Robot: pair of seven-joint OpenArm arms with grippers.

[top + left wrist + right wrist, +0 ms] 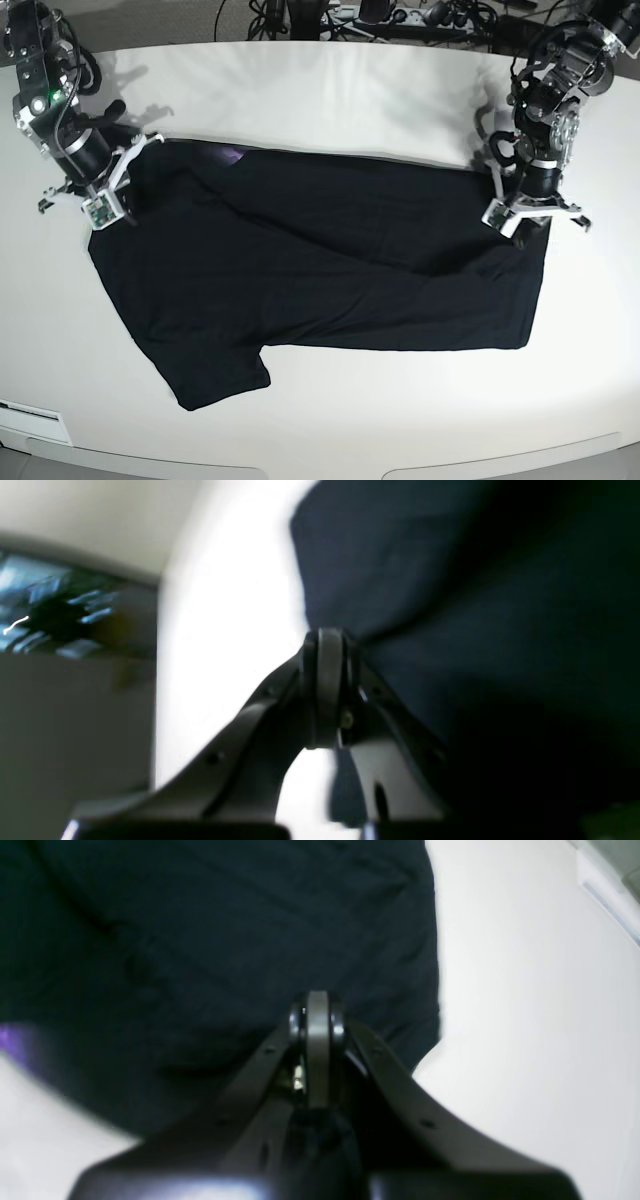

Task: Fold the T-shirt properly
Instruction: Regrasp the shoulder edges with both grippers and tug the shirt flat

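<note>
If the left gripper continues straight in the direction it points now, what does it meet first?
The left gripper is shut and its tips already sit at the edge of the black T-shirt. Going straight on, it would probably press into that cloth first, with the white table beneath; depth is unclear.

The T-shirt (330, 270) lies spread on the table (330, 90).
</note>
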